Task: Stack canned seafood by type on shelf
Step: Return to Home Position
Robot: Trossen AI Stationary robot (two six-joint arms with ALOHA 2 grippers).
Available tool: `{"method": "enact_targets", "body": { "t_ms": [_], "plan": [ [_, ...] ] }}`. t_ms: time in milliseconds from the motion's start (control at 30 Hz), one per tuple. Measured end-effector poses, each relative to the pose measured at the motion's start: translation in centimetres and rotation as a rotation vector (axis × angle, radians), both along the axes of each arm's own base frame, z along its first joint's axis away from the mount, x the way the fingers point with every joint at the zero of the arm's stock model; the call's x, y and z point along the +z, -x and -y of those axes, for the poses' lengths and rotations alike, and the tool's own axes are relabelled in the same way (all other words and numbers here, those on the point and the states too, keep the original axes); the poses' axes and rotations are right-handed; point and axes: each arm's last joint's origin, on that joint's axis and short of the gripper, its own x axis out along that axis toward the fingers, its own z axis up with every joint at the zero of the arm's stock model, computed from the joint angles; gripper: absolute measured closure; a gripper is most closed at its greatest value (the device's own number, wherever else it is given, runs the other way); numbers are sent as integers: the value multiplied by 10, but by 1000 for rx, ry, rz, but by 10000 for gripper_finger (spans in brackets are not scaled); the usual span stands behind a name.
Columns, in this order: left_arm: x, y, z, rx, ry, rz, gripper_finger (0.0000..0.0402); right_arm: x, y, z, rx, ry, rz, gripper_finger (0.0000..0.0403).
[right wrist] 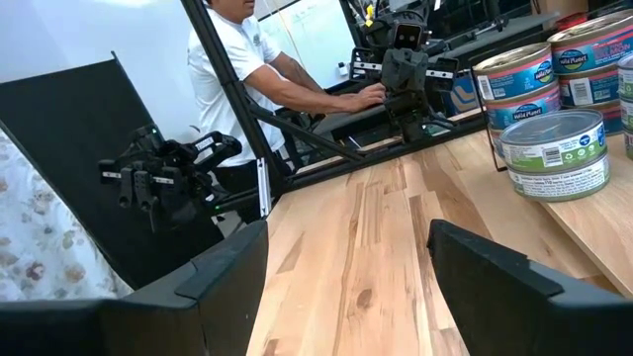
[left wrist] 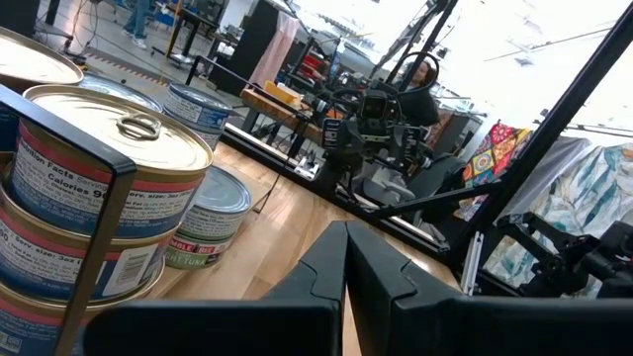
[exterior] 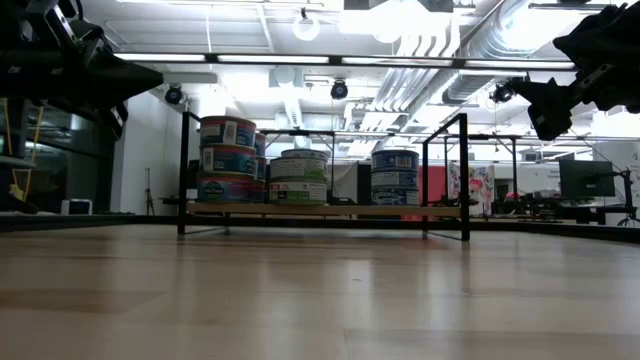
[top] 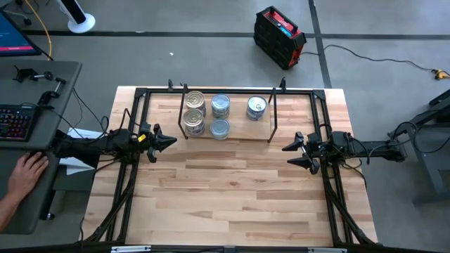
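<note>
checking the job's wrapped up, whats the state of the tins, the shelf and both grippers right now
shelf: upright on the table, loaded
gold-lidded tins: stacked, two piles at one end
silver-lidded tins: stacked, three piles along the rest
left gripper: shut, empty, above the table
right gripper: open, empty, above the table

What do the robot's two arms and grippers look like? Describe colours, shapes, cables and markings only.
The left arm and right arm are dark, slim and jointed. The left gripper and right gripper each end in two black, angular, wedge-shaped fingers. A small yellow mark sits near the left gripper's base; black cable loops along the right arm.
</note>
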Motion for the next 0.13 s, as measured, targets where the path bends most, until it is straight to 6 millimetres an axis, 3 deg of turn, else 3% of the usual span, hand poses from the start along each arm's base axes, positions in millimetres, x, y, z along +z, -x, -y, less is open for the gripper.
{"method": "enact_targets", "body": {
  "t_ms": [133],
  "plan": [
    [0,0,0,0,0,0,401,0,0,0,0,0,0,134]
  ]
}}
